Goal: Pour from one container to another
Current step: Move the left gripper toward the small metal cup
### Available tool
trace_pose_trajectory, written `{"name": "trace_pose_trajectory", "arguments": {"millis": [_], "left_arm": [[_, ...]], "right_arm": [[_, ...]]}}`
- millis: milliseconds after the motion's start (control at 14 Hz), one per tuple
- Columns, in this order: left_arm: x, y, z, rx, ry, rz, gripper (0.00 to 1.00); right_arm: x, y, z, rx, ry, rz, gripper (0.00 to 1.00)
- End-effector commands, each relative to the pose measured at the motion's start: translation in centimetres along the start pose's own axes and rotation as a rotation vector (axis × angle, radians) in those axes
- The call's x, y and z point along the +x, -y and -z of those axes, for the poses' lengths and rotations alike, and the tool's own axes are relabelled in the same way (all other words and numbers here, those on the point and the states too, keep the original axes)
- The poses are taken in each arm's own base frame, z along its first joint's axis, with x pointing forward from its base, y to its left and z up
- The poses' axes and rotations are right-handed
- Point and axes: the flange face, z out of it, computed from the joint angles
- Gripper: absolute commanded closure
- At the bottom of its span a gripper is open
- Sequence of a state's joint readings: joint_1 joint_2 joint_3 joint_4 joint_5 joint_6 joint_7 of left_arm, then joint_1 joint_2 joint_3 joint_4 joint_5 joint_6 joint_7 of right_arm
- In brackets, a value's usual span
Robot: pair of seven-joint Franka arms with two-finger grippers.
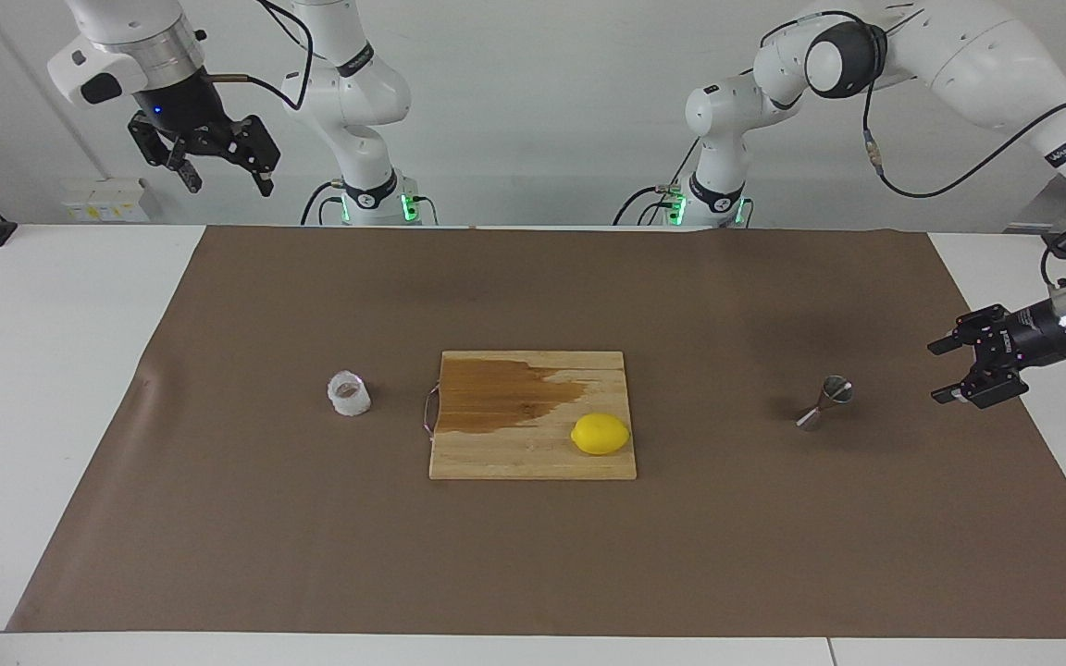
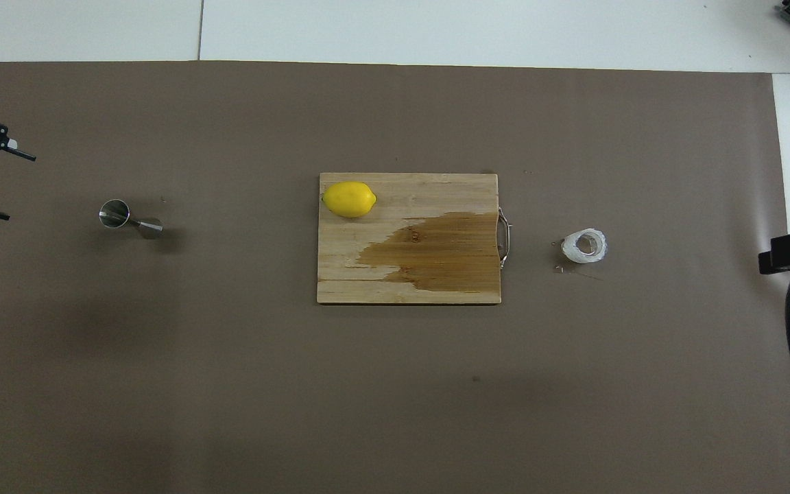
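Plastic cup (image 1: pixel 349 393) stood on brown mat toward right arm's end, beside cutting board (image 1: pixel 533 458). Jigger (image 1: pixel 825 402) stood upright toward left arm's end. Left gripper (image 1: pixel 954 370) higher than jigger, jaws wide, empty. Right gripper (image 1: pixel 223 169) waited high, open, empty.

A robotics lab set up for tabletop trials.

Two white robot arms (image 1: pixel 357 102) are mounted at a white surface (image 1: pixel 52 370) covered with a plain brown mat (image 1: pixel 533 555), against bare white walls, with loose cabling and green status lights at the bases.
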State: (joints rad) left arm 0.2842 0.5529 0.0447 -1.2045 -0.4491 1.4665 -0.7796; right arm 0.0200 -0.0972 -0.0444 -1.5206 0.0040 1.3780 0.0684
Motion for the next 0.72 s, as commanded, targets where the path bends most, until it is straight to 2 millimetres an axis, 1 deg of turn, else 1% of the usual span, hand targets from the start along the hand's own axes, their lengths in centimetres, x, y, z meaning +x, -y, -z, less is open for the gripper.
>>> {"name": "trace_pose_trajectory", "arguments": {"millis": [0,143,215,358,430,501,573,644], "left_arm": [[0.2,-0.9,0.2,-0.049,0.008,0.037,0.0],[0.7,-1.1,-0.9,-0.072,0.002,0.047,0.0],[0.9,-1.0,-0.8,-0.096,0.019,0.06,0.0],[0.4,-1.5,-1.5,-0.119,0.046,0.128,0.0],[0.5,-1.4,-1.9,-0.126,0.047,0.133,0.0],[0.3,-1.1,-2.7,-0.147,0.054,0.153,0.0],[0.6,-0.9,-3.4,-0.18,0.059,0.173,0.0],[1.1,0.1,-3.7,-0.187,0.069,0.189,0.0]], "right_arm": [[-0.6,-0.5,0.2,-0.006,0.003,0.013,0.0],[-0.6,-0.5,0.2,-0.006,0.003,0.013,0.0],[-0.6,-0.5,0.2,-0.006,0.003,0.012,0.0],[-0.6,-0.5,0.2,-0.006,0.003,0.013,0.0],[-0.6,-0.5,0.2,-0.006,0.003,0.013,0.0],[-0.6,-0.5,0.2,-0.006,0.003,0.012,0.0],[-0.6,-0.5,0.2,-0.006,0.003,0.013,0.0],[-0.6,-0.5,0.2,-0.006,0.003,0.013,0.0]]}}
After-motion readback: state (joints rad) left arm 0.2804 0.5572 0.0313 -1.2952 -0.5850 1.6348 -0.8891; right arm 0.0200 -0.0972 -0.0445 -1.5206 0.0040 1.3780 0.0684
